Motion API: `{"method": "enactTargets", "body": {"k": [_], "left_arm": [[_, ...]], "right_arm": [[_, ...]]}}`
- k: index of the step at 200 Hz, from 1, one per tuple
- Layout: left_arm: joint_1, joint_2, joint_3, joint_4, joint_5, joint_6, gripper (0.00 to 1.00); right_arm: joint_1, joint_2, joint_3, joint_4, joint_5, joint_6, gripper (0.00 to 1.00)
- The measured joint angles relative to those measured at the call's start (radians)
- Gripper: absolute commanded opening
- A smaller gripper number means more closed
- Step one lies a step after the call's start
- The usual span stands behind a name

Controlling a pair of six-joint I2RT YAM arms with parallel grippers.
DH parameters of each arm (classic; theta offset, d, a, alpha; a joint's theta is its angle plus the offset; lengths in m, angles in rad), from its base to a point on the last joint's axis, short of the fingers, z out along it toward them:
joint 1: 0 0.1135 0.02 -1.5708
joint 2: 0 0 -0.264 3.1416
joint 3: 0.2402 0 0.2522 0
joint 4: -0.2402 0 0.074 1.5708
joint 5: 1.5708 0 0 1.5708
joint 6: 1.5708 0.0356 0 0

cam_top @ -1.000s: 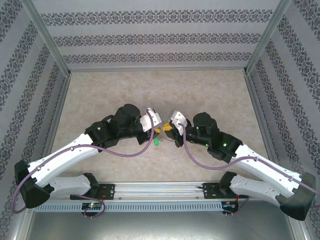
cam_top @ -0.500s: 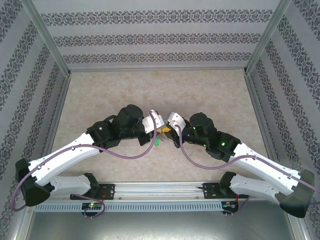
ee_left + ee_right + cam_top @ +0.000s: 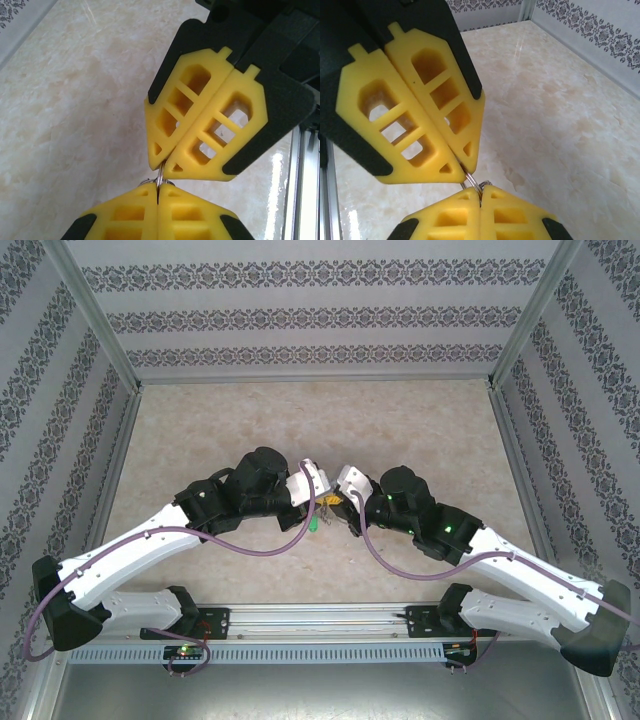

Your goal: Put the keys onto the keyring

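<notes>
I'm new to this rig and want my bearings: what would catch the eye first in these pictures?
At the middle of the table, the left claw and right claw meet tip to tip. Their yellow fingers are shut, and both pinch a thin metal ring between them. In the top view a small green key shows just on the near side of that meeting point, bright against the pale marble-look surface.

Counted: two white-and-black jointed robot arms, left arm (image 3: 130, 545) and right arm (image 3: 530, 562). Two yellow-and-black latticed plastic grippers, left gripper (image 3: 158, 192) and right gripper (image 3: 480, 192). One small silvery metal key (image 3: 313, 527) with green plastic head. One thin grey metal keyring (image 3: 159, 179). Two purple cables (image 3: 262, 552). One beige marbled table (image 3: 320, 420).
</notes>
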Motion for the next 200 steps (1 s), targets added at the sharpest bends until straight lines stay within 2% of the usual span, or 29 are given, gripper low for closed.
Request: {"method": "enactTargets", "body": {"k": [26,52,109,150,189,200], "left_arm": [[0.0,0.002,0.002,-0.001,0.018,0.008,0.01],[0.0,0.001,0.002,-0.001,0.037,0.018,0.08],[0.0,0.0,0.002,-0.005,0.059,0.02,0.09],[0.0,-0.003,0.002,-0.015,0.081,0.03,0.0],[0.0,-0.005,-0.002,-0.017,0.097,0.035,0.0],[0.0,-0.011,-0.007,-0.015,0.103,0.035,0.0]], "right_arm": [[0.0,-0.012,-0.003,-0.007,-0.006,-0.008,0.0],[0.0,-0.023,-0.007,-0.016,-0.02,-0.015,0.0],[0.0,-0.027,-0.007,-0.016,-0.048,-0.014,0.0],[0.0,-0.031,-0.008,-0.025,-0.068,-0.015,0.0],[0.0,-0.039,-0.012,-0.031,-0.076,-0.015,0.0],[0.0,-0.042,-0.013,-0.031,-0.08,-0.014,0.13]]}}
